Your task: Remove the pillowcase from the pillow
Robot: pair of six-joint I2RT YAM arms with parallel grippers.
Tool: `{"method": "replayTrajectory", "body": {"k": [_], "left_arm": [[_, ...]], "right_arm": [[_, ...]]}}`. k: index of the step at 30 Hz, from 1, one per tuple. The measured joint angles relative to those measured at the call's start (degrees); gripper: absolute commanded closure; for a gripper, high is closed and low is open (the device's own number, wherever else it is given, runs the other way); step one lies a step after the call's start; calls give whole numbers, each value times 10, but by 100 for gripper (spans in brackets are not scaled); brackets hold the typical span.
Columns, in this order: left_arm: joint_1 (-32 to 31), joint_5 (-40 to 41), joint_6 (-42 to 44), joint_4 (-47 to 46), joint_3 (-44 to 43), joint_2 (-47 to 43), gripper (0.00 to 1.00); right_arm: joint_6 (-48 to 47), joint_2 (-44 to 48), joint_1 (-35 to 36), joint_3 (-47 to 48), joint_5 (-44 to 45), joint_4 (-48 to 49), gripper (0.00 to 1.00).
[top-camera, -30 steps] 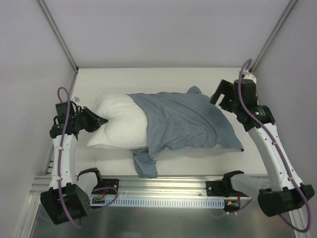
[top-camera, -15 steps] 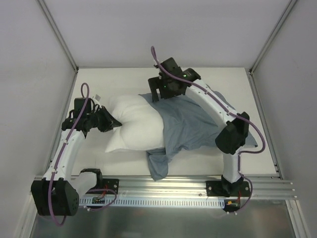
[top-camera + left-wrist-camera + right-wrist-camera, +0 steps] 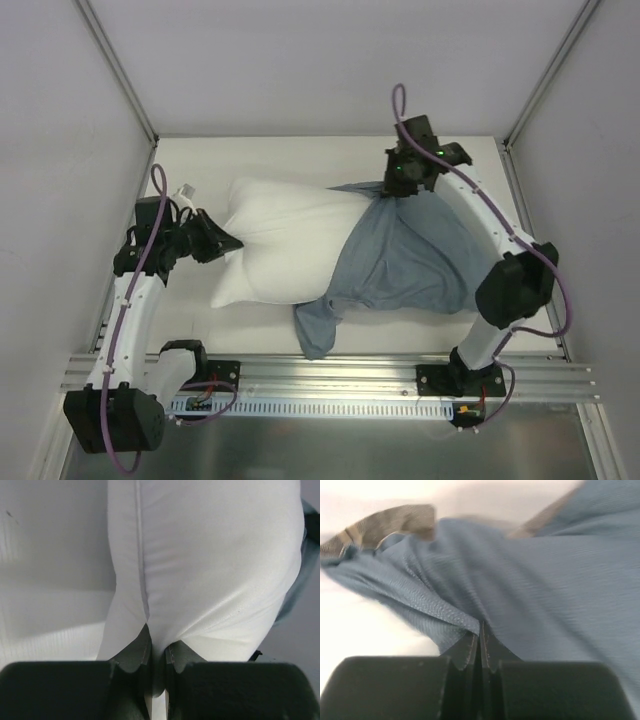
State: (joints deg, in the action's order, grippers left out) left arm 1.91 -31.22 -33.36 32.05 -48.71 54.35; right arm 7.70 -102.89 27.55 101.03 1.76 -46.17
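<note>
Left hand is clamped on the left end seam of the pillow. Its wrist view shows both fingers pinched on white fabric with almost no gap. It hasn't let go over the last second, so the anchor holds.

Right hand is closed on a fold of the case at its far edge. Its wrist view shows the fingers fully together with blue cloth between them. Half a second ago that hand sat over the pillow's middle. Now it's well to the right, toward the table's far right corner, and the case edge has gone with it. The cloth runs taut from the grip down to the pillow's near edge.

Result: more white is showing. The pillow's left half or so is bare and the right part is still inside the case. A loose tail of case lies on the table at the near side.

My read is that the strip is working and about halfway done. The next pull should continue right. The near side of the opening may lag and bunch, or the pillow may slide along if the left grip slips.
</note>
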Motion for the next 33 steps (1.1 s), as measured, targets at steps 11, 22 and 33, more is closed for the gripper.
{"method": "replayTrajectory", "body": {"k": [11,22,33], "left_arm": [[91,-116,0,14,-61,-20,100],[109,-82,-1,20,-127,4,100],[89,-105,2,50,-113,24,100]], "right_arm": [[34,160,-119,-131,-47,16,99],[-5,226,-143,-226,-75,42,0],[30,405,-375,-475,-278,59,4]]}}
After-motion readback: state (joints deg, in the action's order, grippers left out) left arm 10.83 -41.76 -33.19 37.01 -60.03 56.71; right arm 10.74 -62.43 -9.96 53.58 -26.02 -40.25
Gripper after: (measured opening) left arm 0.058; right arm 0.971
